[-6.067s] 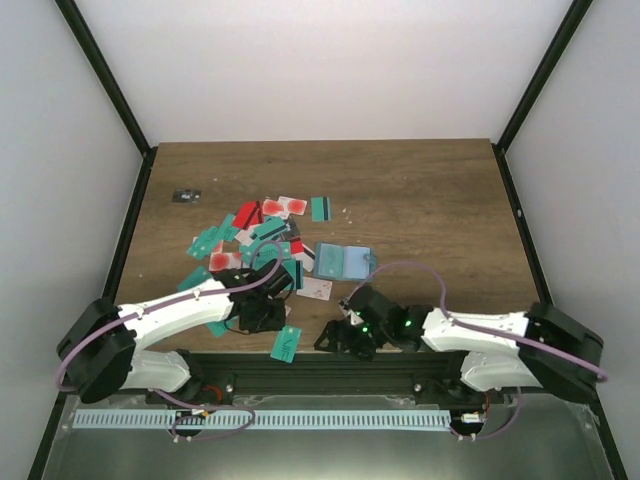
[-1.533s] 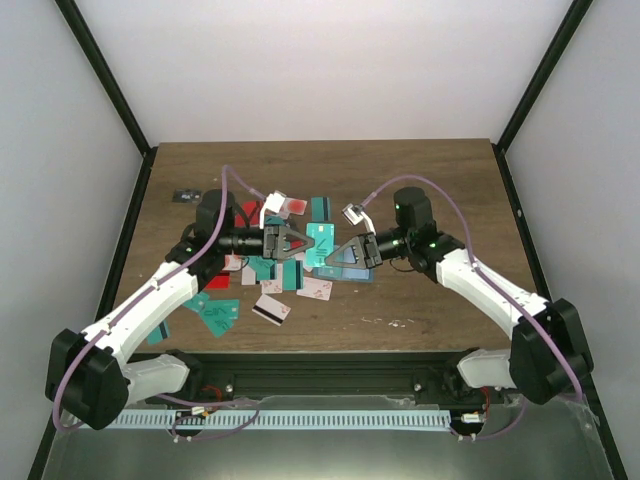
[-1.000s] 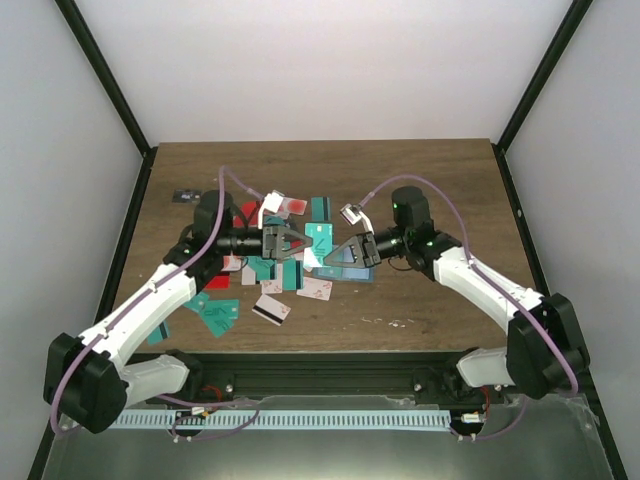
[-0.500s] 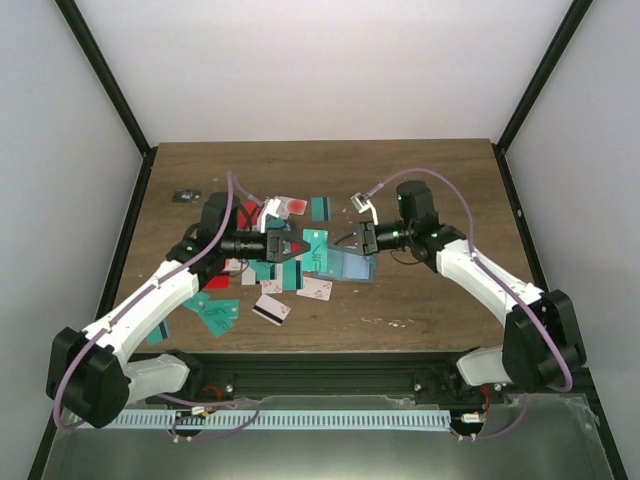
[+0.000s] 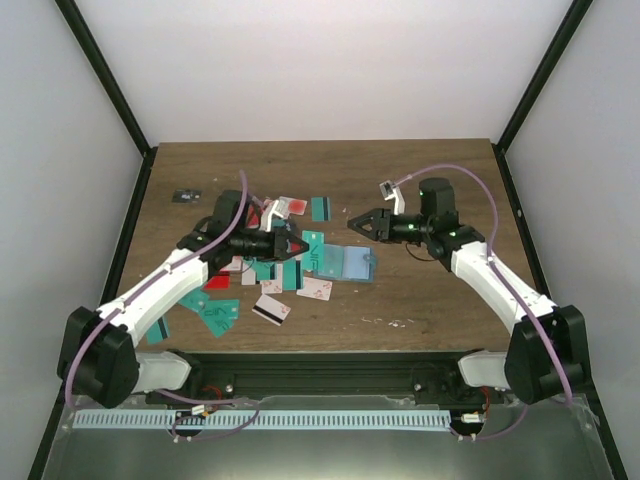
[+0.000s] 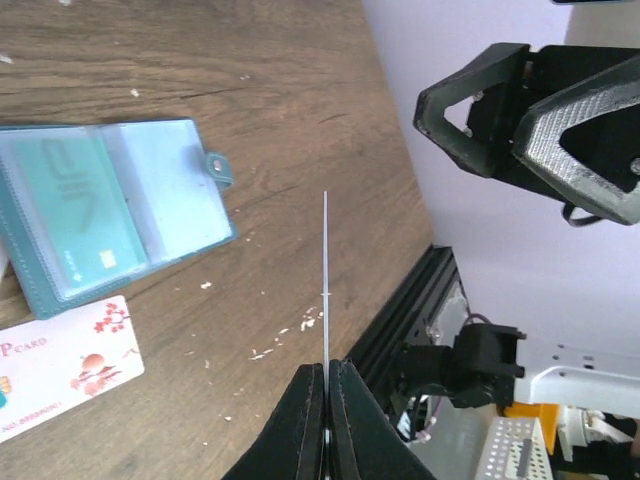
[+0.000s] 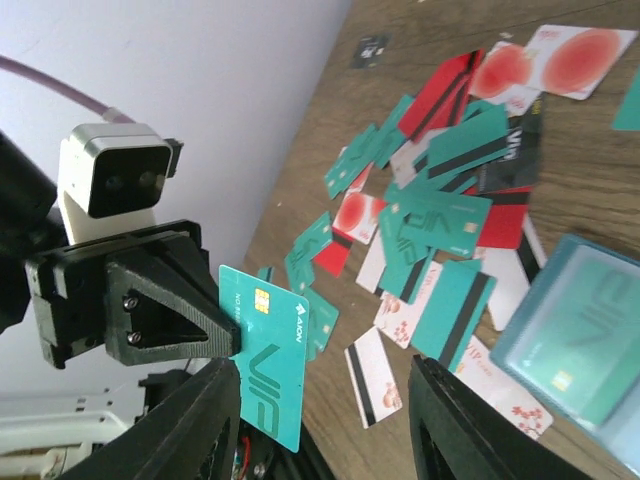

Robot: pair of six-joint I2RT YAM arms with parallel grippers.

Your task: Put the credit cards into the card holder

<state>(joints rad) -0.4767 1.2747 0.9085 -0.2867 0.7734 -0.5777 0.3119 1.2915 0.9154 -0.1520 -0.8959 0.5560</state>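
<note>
Your left gripper (image 5: 292,245) is clamped on one end of a teal card (image 5: 313,247), held in the air by the left edge of the open card holder (image 5: 347,263). The card should be light, stiff and slick, so a pinch at the end leaves the rest free to slide into a pocket. The right gripper (image 5: 363,222) hovers beyond the holder, jaws apart and empty. The loose cards (image 5: 262,268) crowd the holder's left side, with a white-pink card (image 5: 316,290) just beside its near edge.

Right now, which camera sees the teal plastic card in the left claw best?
The right wrist view. It faces the thin teal plastic card held by the left claw, showing its chip and lettering. The left wrist view sees only its edge, a thin line. The top view shows it small.
</note>
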